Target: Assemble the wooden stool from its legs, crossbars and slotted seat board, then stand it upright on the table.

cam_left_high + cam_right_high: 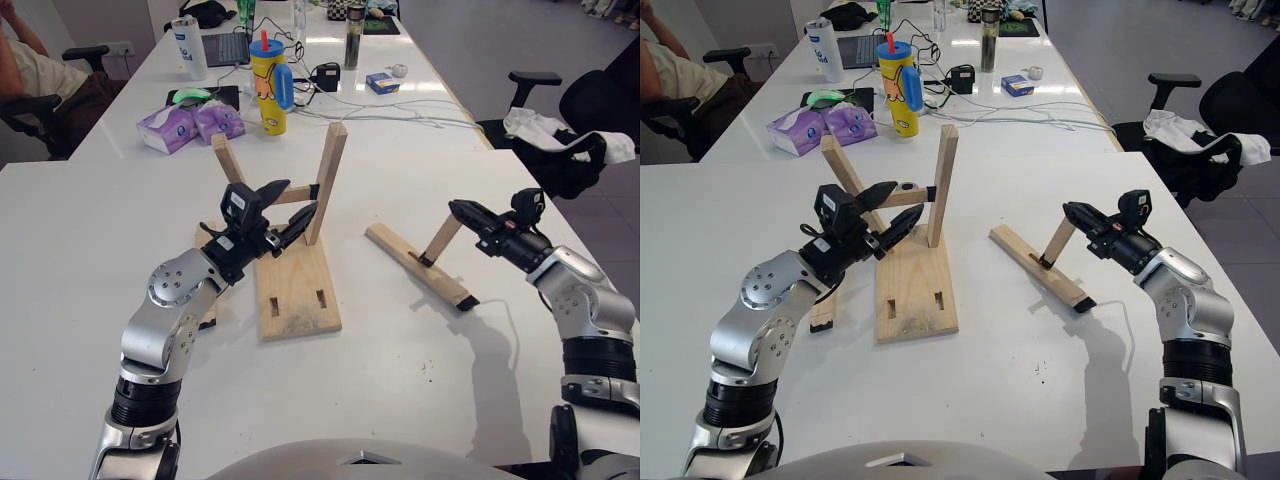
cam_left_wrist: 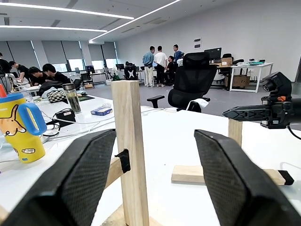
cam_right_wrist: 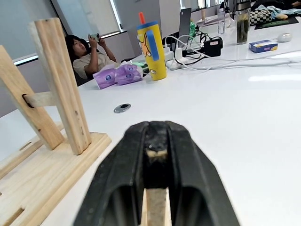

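The slotted seat board (image 1: pixel 295 290) lies flat on the white table (image 1: pixel 90 250). One leg (image 1: pixel 328 180) stands upright in it and a second leg (image 1: pixel 228 158) leans beside it, a short crossbar (image 1: pixel 295 193) joining the two. My left gripper (image 1: pixel 285 212) is open at that crossbar, its pads (image 2: pixel 80 179) short of the upright leg (image 2: pixel 128 141). To the right another leg (image 1: pixel 415 265) lies on the table with a short crossbar (image 1: pixel 440 240) rising from it. My right gripper (image 1: pixel 458 211) is shut on that crossbar's upper end (image 3: pixel 156 207).
A further wooden piece (image 1: pixel 823 310) lies under my left forearm. Behind the stool parts stand a yellow cup (image 1: pixel 268 85), tissue packs (image 1: pixel 190 125) and cables (image 1: pixel 400 105). An office chair (image 1: pixel 560 140) sits off the table's right edge.
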